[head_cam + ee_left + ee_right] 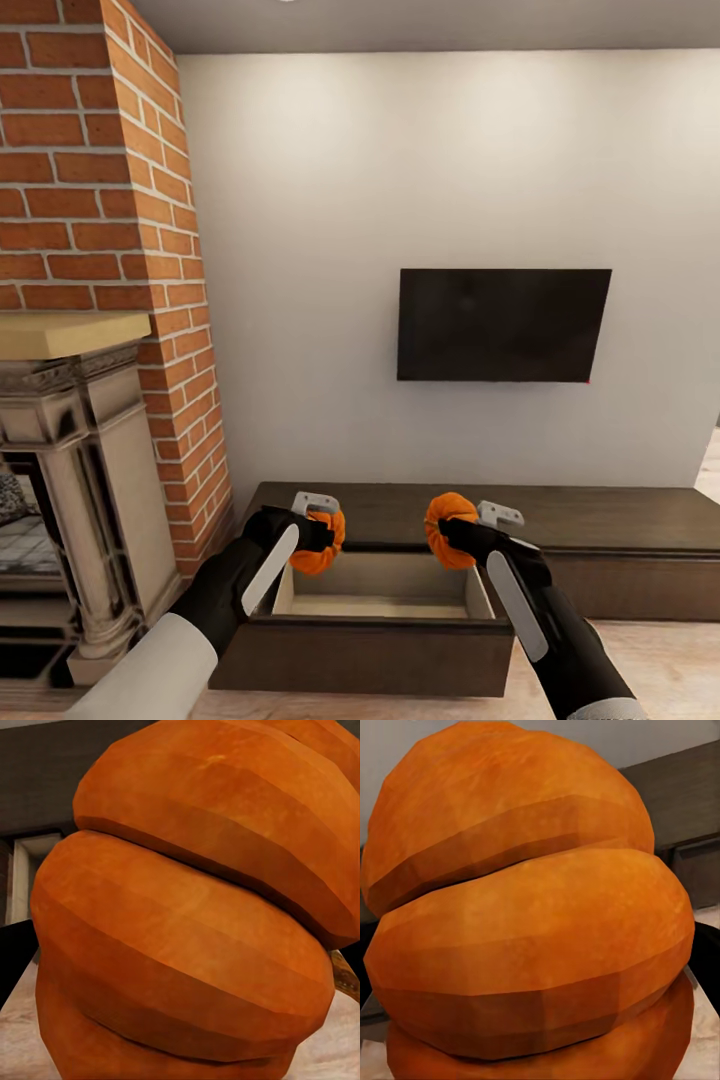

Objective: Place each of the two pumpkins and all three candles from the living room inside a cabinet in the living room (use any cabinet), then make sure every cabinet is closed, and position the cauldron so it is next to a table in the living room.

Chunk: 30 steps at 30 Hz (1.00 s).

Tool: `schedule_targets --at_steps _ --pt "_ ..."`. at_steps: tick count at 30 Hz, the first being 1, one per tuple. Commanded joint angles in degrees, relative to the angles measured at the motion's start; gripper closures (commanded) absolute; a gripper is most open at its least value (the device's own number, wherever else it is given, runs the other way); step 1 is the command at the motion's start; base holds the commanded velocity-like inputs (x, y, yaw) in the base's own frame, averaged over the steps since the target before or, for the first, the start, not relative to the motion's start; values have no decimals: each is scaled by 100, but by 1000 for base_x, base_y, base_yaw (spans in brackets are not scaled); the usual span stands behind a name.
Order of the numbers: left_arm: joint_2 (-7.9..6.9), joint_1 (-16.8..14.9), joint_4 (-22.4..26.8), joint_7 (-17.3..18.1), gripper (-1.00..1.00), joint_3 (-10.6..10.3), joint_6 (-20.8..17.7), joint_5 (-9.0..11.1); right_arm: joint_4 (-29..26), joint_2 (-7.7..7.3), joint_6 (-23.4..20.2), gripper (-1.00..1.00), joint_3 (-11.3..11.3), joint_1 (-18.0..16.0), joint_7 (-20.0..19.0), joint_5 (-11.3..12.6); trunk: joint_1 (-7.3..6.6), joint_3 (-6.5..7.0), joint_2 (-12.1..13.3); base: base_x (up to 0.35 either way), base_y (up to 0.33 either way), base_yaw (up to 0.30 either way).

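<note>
Each hand grips a pumpkin over the cabinet's [620, 540] open drawer [380, 590]: left hand [312, 530] holds the left pumpkin [322, 550], right hand [470, 535] the right pumpkin [447, 520]

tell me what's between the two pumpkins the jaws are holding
In the head view nothing sits between the left pumpkin and the right pumpkin; behind and below that gap are the cabinet top and its open drawer.

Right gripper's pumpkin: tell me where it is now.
In the head view, the pumpkin is held in the right gripper above the right rear edge of the open drawer of the cabinet, below the wall TV.
</note>
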State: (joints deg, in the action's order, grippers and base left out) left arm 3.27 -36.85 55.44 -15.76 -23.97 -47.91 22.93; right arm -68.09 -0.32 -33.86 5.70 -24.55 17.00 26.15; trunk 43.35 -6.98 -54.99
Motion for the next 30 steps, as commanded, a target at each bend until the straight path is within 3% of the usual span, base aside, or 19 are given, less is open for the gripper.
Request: schedule_targets --at_steps 1,30 --pt "3 -6 1 -58 100 -11 -15 48 27 -3 -6 100 10 -28 32 73 3 -9 -6 236 0 0" --pt "42 -6 16 -37 100 -21 -17 28 538 -3 -72 100 19 -283 31 74 3 -9 -6 161 0 0"
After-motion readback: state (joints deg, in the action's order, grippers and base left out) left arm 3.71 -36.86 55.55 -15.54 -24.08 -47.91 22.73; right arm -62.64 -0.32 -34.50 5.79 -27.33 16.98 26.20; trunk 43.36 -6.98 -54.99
